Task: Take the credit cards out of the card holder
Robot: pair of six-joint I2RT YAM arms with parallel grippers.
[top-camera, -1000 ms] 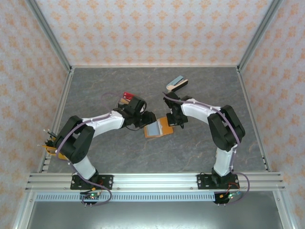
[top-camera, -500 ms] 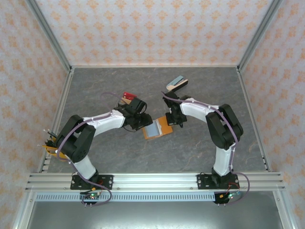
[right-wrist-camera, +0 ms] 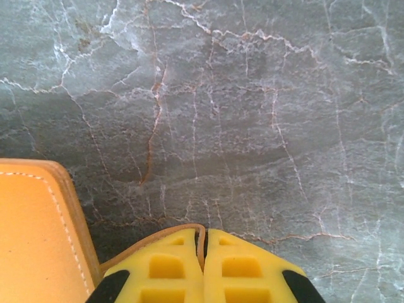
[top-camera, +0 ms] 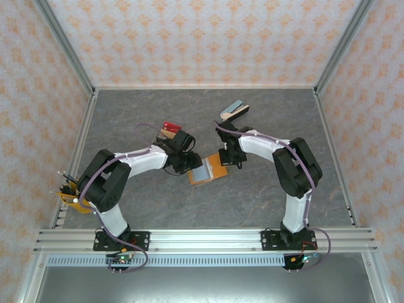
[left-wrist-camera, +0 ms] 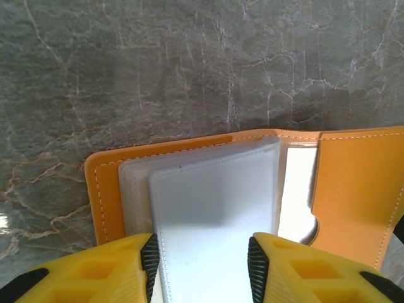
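I read this as the extraction step, with the holder braced and the pull not yet made. The card holder [top-camera: 214, 169] lies open on the table [top-camera: 158, 208] between the two arms, orange cover down and pale insides up. My right gripper [right-wrist-camera: 203, 243] is clamped on it: in its wrist view the yellow fingers [right-wrist-camera: 164, 271] meet, with only a thin tan strip of the leather edge pinched between them. It is working as the anchor at the holder's right side. My left gripper [left-wrist-camera: 202, 268] comes in from the other side with its jaws apart. The pale stack [left-wrist-camera: 214, 208] in the holder runs into the gap between the two pads. I cannot tell whether that stack is bare cards or plastic sleeves, nor whether the pads already touch it. To my eye nothing is gripped there. The next move, as I judge it, calls for opening the right jaws to let go of the leather edge, while the left gripper stays at the holder. If the right grip slips, the whole holder will likely slide.
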